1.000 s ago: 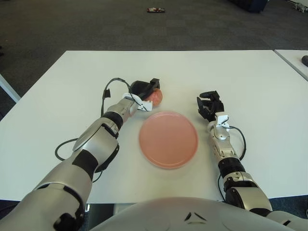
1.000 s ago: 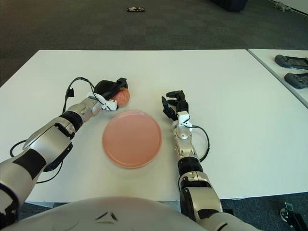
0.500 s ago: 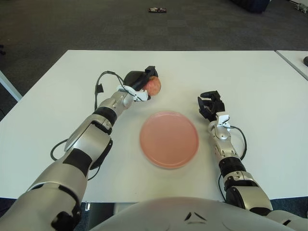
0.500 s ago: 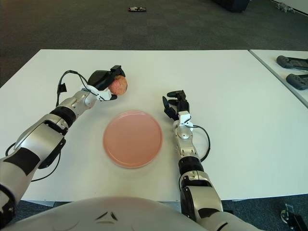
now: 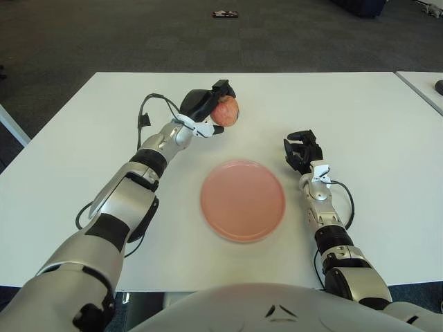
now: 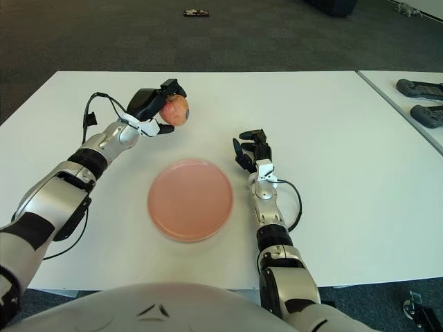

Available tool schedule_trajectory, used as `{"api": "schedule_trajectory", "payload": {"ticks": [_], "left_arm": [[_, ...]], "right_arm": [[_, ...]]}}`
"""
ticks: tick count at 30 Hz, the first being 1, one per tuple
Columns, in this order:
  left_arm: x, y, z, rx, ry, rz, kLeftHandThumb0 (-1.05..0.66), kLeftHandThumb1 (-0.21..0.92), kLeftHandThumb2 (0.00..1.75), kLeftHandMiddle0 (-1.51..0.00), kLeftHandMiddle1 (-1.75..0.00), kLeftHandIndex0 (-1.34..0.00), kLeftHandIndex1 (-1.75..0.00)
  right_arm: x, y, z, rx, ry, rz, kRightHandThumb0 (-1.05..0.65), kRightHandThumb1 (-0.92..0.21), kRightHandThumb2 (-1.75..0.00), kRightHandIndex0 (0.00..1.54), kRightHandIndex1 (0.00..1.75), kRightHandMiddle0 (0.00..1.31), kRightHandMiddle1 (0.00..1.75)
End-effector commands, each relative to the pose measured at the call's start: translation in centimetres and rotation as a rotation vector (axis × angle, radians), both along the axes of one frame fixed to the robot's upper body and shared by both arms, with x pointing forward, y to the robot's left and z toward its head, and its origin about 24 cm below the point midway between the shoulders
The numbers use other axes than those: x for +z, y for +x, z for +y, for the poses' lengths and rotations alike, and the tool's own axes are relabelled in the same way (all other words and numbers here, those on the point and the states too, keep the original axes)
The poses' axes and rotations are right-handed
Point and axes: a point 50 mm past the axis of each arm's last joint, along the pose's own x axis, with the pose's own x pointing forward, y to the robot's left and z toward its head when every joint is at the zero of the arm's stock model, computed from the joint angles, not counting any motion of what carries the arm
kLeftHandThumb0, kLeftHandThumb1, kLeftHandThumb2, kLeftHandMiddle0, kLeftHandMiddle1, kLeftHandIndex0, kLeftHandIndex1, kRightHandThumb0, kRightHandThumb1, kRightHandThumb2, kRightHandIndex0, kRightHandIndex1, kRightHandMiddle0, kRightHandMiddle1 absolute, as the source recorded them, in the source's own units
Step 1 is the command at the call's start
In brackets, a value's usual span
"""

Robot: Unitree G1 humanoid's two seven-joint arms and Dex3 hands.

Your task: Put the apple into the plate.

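My left hand (image 5: 211, 111) is shut on a reddish apple (image 5: 225, 111) and holds it in the air above the white table (image 5: 360, 104), behind and to the left of the plate. The round pink plate (image 5: 243, 200) lies flat on the table in front of me with nothing on it. To the right of the plate, my right hand (image 5: 301, 151) shows with its fingers loosely spread and nothing in them.
On a second table at the far right lie two dark controllers (image 6: 421, 100). A small dark object (image 5: 224, 14) sits on the carpet beyond the table. A black cable (image 5: 104, 207) loops along my left arm.
My left hand has lifted the apple off the table, up and slightly right. The right hand and the plate have stayed where they were.
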Motion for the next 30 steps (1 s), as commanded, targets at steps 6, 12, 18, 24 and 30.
{"api": "schedule_trajectory", "payload": {"ticks": [6,12,18,24,30], "left_arm": [[1.8,-1.0,0.1,-0.104,-0.053,-0.056,0.0,-0.02,1.67,-0.87,-1.67,-0.65,-1.75],[2.2,-2.6,-0.5,-0.197,-0.069,-0.063,0.0,-0.02,1.67,-0.88,-1.65,-0.65,-1.75],[1.6,-4.2,-1.4,-0.273,-0.038,-0.033,0.0,-0.02,1.67,-0.88,-1.65,-0.65,-1.75],[1.7,-5.0,-1.8,-0.32,0.009,-0.028,0.0,-0.02,1.66,-0.88,-1.64,-0.65,-1.75],[1.5,-6.1,-2.1,-0.363,0.057,-0.022,0.0,-0.01,1.66,-0.88,-1.64,-0.64,-1.75]], "right_arm": [[-3.1,-1.9,0.0,-0.006,0.017,0.164,-0.01,-0.82,-0.54,0.43,1.45,0.25,1.63],[-3.1,-1.9,0.1,-0.004,0.019,0.166,-0.01,-0.85,-0.49,0.42,1.44,0.25,1.63],[-3.1,-1.9,0.0,0.005,0.023,0.172,-0.01,-0.85,-0.48,0.42,1.44,0.24,1.62],[-3.1,-1.9,-0.1,0.008,0.025,0.17,-0.01,-0.86,-0.48,0.41,1.45,0.23,1.63],[-3.0,-1.9,-0.1,-0.001,0.022,0.167,-0.01,-0.87,-0.47,0.4,1.45,0.23,1.64]]}}
